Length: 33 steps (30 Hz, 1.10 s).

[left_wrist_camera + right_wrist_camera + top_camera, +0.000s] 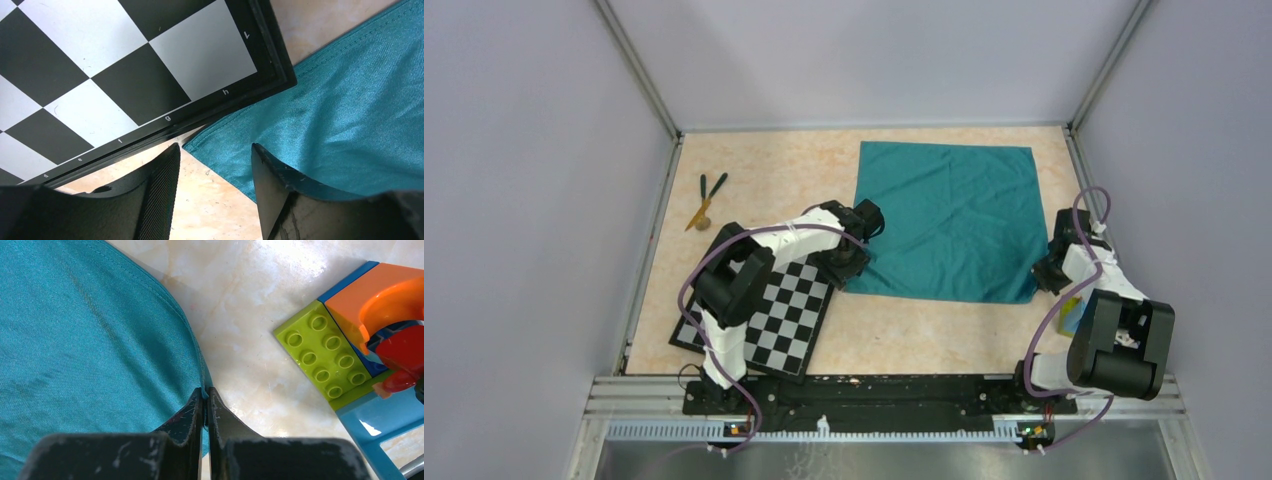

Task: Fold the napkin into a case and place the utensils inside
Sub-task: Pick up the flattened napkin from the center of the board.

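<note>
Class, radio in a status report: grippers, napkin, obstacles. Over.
Open left gripper straddles napkin corner; right gripper shut on napkin edge. Napkin flat, unfolded. Close beside left gripper: checkerboard.

Left arm [769, 240]: reaches forward and inward, elbow raised.
Left gripper [215, 152]: points down, fingers apart with a clear gap.
Right arm [1114, 340]: bent sharply, close to its base.
Right gripper [205, 392]: fingers pressed together, pinching the napkin [90, 330] edge.
</note>
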Each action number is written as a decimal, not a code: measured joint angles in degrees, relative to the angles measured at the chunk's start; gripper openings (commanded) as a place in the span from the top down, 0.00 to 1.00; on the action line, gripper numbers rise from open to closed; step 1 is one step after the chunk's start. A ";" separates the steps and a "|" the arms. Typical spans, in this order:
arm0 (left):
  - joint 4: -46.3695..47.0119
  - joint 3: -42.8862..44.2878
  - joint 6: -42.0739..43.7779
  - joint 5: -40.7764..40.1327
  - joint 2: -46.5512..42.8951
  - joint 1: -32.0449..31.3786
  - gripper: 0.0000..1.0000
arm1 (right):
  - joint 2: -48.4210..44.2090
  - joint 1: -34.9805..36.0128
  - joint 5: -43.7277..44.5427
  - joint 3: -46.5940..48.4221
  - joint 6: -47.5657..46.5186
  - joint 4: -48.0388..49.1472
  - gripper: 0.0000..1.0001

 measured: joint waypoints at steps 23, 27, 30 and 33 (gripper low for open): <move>1.99 -3.04 -1.57 3.37 0.00 0.37 0.62 | 0.00 0.00 0.20 0.00 -0.17 -0.02 1.00; 1.77 -2.08 -1.53 3.98 0.76 0.37 0.73 | 0.00 0.00 0.31 0.00 -0.42 -0.02 1.00; 1.73 -1.53 -1.31 4.39 1.16 0.37 0.86 | 0.00 0.00 0.39 0.00 -0.52 0.00 1.00; 1.66 -1.42 -0.17 4.37 1.18 0.35 1.00 | 0.00 0.00 0.42 0.00 -0.83 -0.02 1.00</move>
